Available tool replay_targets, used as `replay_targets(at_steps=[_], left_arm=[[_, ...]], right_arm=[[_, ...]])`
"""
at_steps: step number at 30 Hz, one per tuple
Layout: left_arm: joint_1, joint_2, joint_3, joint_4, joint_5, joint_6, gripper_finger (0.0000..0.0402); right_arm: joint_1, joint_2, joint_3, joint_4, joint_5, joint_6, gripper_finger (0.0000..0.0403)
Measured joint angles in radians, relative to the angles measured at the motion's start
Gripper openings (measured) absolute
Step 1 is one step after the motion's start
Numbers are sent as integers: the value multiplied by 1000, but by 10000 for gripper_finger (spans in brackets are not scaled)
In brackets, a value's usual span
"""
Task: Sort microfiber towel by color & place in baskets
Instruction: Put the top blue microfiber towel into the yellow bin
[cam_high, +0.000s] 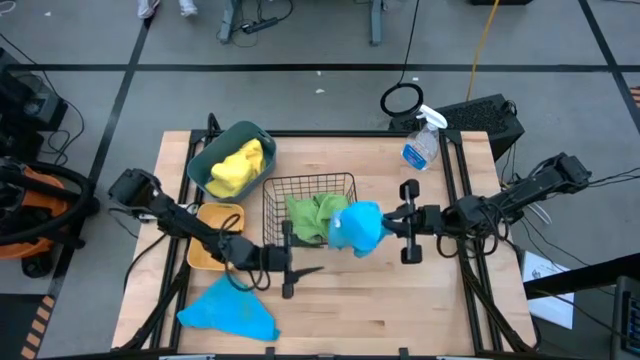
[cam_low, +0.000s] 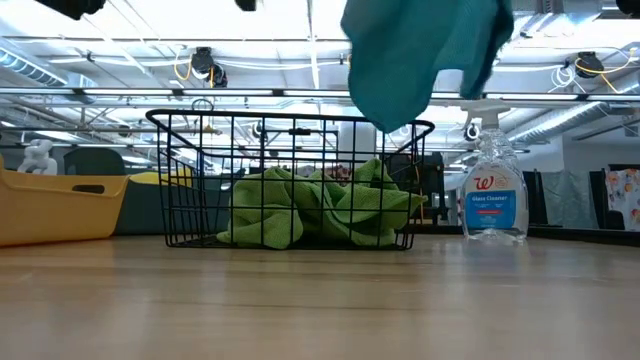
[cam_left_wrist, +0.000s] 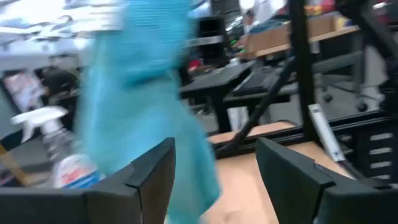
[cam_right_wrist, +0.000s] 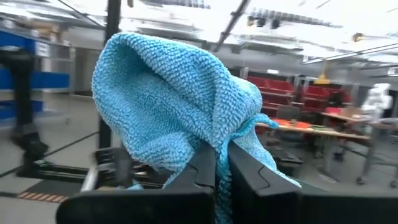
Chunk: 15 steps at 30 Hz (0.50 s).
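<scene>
We see the right gripper (cam_high: 385, 224) pinched tight on a blue towel (cam_high: 357, 227), its two fingers (cam_right_wrist: 208, 168) pressed together with the cloth bunched above and in front of them. The towel hangs in the air just beyond the fingertips, over the near-right edge of the black wire basket (cam_high: 310, 210); in the low view it dangles above the basket's rim without touching it. Green towels (cam_high: 315, 216) lie heaped inside that basket, just past the held cloth.

We see the left gripper (cam_high: 300, 270) with its fingers (cam_left_wrist: 152, 177) spread apart and nothing between them. It sits well above the table (cam_high: 400, 300), close to the front of the wire basket. A second blue towel (cam_high: 230, 312) lies crumpled on the wood to the left and in front of those fingers. The yellow-orange bin (cam_high: 215, 235) rests beside that arm, and the teal tub (cam_high: 228, 160), farther back, holds a yellow towel (cam_high: 240, 167).

A spray bottle (cam_high: 422, 145) stands well beyond both grippers, at the far side of the table
</scene>
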Motion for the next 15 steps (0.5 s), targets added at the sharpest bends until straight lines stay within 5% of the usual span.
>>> replay_targets(at_steps=[5,10,15], left_arm=[[10,93,86,5,48,82,228],[19,168,251,2,-98,300,228],[14,215,381,-67,-81,390,228]], right_arm=[[-1,16,0,11,26,-13,6],[-2,27,0,7,26,-15,6],[-15,27,0,-40,29,-21,6]])
